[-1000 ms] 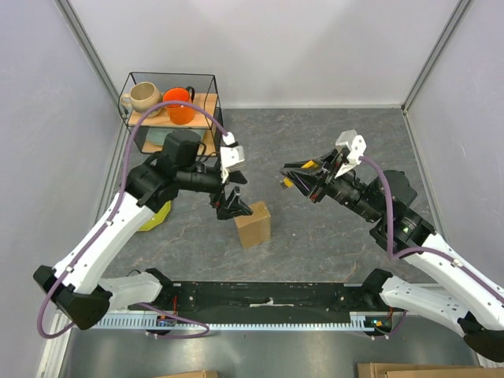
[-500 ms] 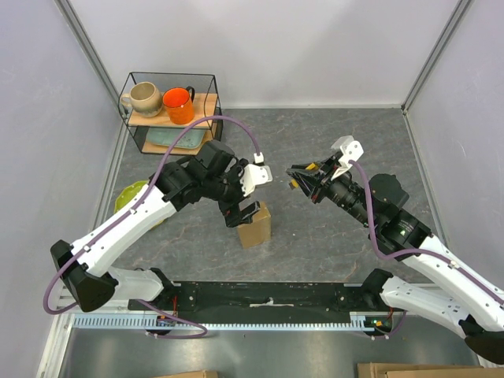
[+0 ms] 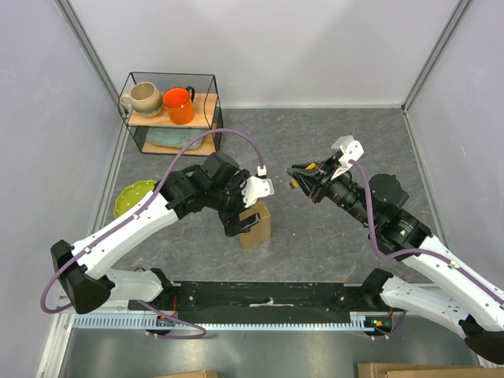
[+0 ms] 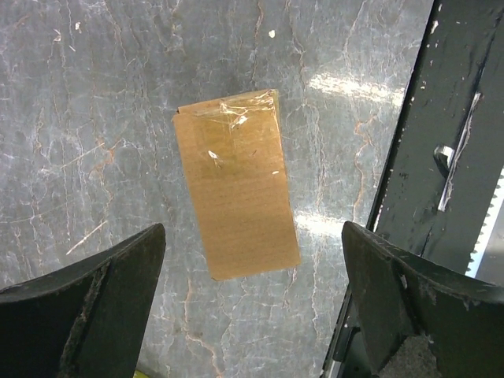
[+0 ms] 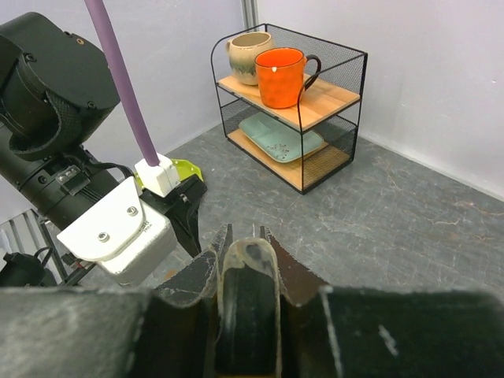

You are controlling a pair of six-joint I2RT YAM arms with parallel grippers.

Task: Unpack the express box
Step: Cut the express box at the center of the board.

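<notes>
Box: the small flat brown cardboard express box [image 4: 236, 185], clear tape at one end, lies on the grey stone-look tabletop [image 4: 94, 94], just beside the black base rail [image 4: 441, 118].
Left gripper [image 4: 253, 232]: hovering right over the box, jaws spread wide, a finger on each side, holding nothing.
Right gripper [image 3: 299, 183]: up in the air to the right, jaws pinched narrow on a slim yellow-and-black object [image 5: 246, 272]. I can't tell what it is.
Danger: the box sits skewed to the jaws, so a closing finger could clip a corner and spin it or shove it into the rail.
Also: the wrists are near each other, and they could clash if both go in.
</notes>
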